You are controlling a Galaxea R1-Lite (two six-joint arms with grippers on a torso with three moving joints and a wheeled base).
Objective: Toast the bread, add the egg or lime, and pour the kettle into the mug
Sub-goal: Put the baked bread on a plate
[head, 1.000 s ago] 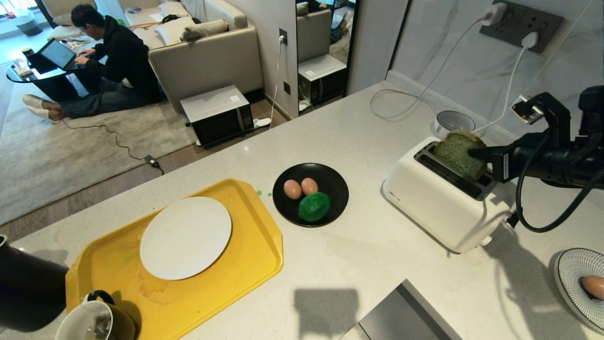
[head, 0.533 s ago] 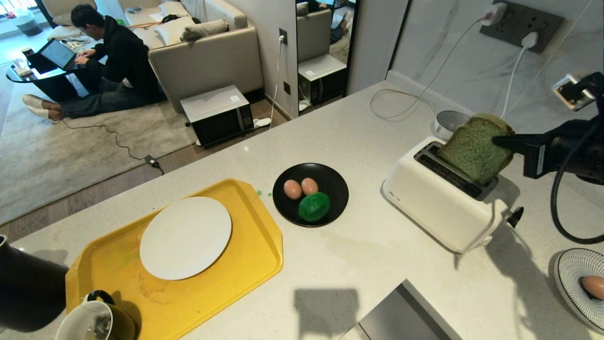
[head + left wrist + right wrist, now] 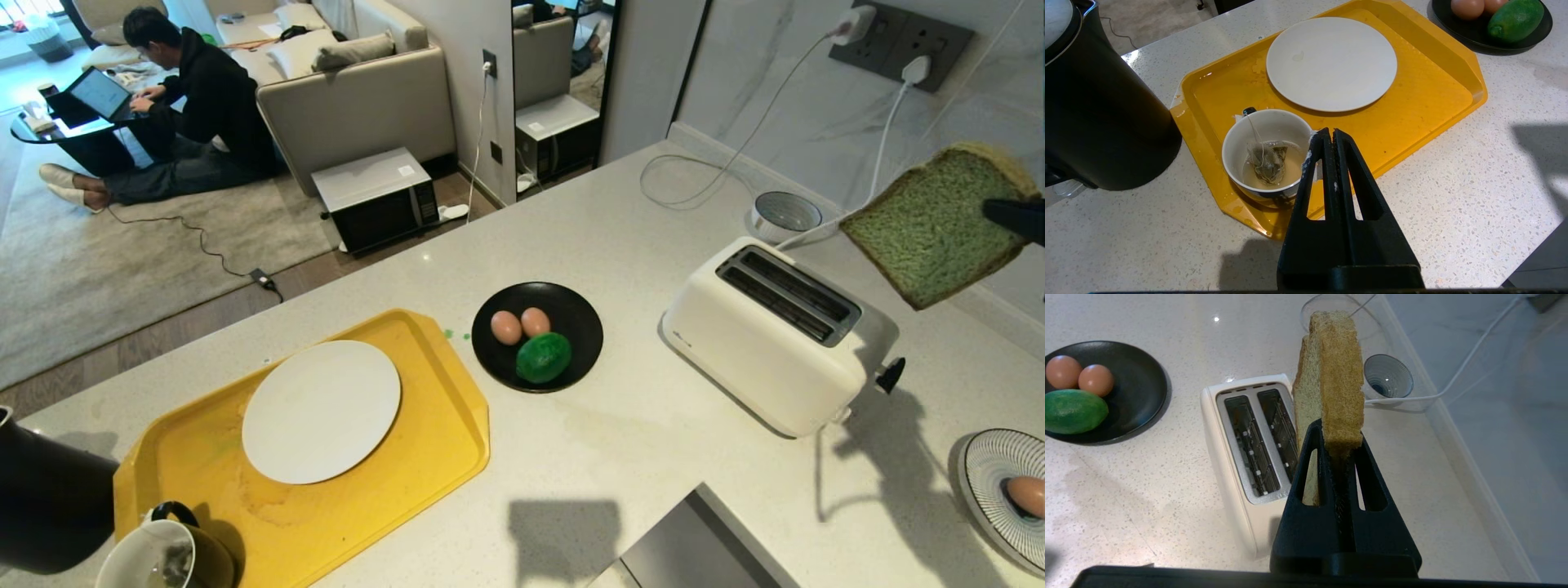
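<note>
The right hand (image 3: 1341,447) was clamped on the bread (image 3: 1337,375), gripped at one crust edge and held in the air above and beyond the toaster (image 3: 775,335), clear of both slots. In the head view only the tip of that hand was seen at the right border, with the green slice (image 3: 931,224) tilted before the marble wall. The toaster's two slots were seen empty from the right wrist view. A small ribbed bowl (image 3: 785,214) was set just behind the toaster, near the wall, with white cables run past it to the sockets.

The left hand (image 3: 1329,136) was held with its fingers pressed together, gripping nothing, above the near edge of the yellow tray (image 3: 1433,102). Just beside its tip stood the mug (image 3: 1267,157) on the tray, a tea bag lying in a little liquid inside. A white plate (image 3: 1331,61) was laid further along the tray. The kettle (image 3: 1098,110) stood on the counter (image 3: 653,457) just off the tray's end.

Between tray and toaster a black dish (image 3: 539,336) carried two eggs (image 3: 506,327) and the lime (image 3: 543,357), all touching. Another egg (image 3: 1024,494) lay on a striped plate (image 3: 992,469) at the right edge.

A person was seated on the floor at a laptop, well apart.
</note>
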